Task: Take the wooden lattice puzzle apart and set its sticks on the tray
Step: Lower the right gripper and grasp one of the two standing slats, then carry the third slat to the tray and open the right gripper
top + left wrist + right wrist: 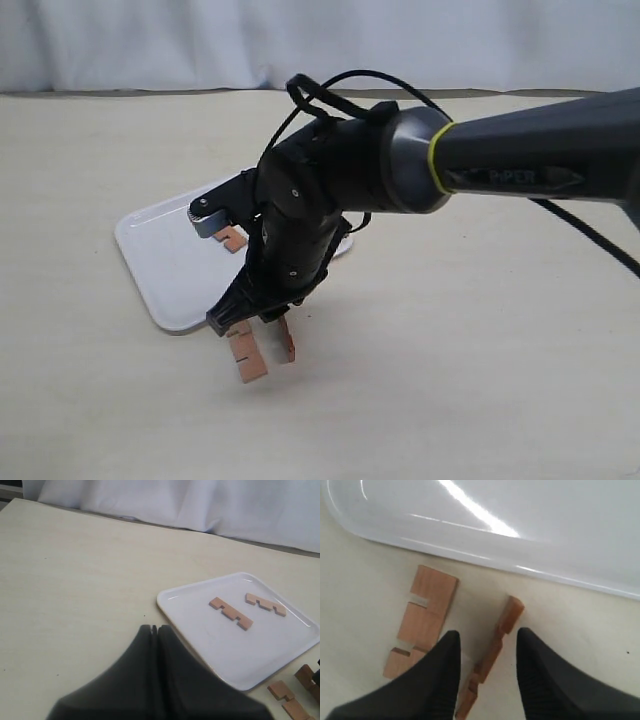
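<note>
The right arm [480, 165] (dark, bulky, a black cable [298, 90] looped over its wrist) blocks much of the white plastic tray [165, 265] in the exterior view. A pale table [75, 580] carries everything, and white cloth [200, 500] hangs behind.

The lattice is fully apart. There are four reddish-brown, notched wooden sticks [231, 613]: two flat on the tray and two on the table just beside its rounded rim. Of that pair, the flat stick [422, 620] lies face up and the edge-standing stick [492, 652] is tipped onto its side.

The right gripper [487, 635] has its fingers apart, one either side of the edge-standing stick, touching neither face. The left gripper [155, 628] has its fingers pressed together on nothing.
</note>
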`<state>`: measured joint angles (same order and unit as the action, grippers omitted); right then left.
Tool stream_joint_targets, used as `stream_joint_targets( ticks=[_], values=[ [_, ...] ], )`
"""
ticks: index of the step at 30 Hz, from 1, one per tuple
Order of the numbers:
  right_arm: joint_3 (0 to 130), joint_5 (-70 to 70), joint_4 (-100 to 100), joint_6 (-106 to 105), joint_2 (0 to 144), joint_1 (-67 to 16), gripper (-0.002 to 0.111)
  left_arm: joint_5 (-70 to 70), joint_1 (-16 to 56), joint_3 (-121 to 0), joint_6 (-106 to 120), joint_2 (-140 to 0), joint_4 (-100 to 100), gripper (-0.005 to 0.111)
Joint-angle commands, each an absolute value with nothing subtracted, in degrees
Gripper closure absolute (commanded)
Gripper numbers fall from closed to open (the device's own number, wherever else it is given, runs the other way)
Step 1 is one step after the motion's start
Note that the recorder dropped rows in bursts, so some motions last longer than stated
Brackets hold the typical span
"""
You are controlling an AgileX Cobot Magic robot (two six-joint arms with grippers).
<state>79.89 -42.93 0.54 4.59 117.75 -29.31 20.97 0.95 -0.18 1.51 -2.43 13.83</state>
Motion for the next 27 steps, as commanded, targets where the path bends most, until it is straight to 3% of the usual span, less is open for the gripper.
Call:
stream_joint_targets(
  ticks=[1, 15, 19, 27],
  values=[
    [79.66, -42.4, 5.52, 10.29, 117.43, -29.41, 0.072, 20.62, 1.41, 0.0, 1.42, -2.63, 14.03, 0.107],
    [79.66, -43.41, 3.35, 10.29, 121.31, -29.49, 0.074, 20.59, 1.41, 0.0, 1.42, -2.63, 14.03, 0.107],
    [79.97, -44.04, 3.88, 7.93, 121.18, -29.49, 0.103, 20.59, 1.41, 0.0, 1.42, -2.63, 14.03, 0.107],
    [93.28, -42.47, 12.98, 12.49, 118.39, -29.24, 0.104, 20.59, 1.41, 0.0, 1.42, -2.63, 14.03, 0.107]
  ],
)
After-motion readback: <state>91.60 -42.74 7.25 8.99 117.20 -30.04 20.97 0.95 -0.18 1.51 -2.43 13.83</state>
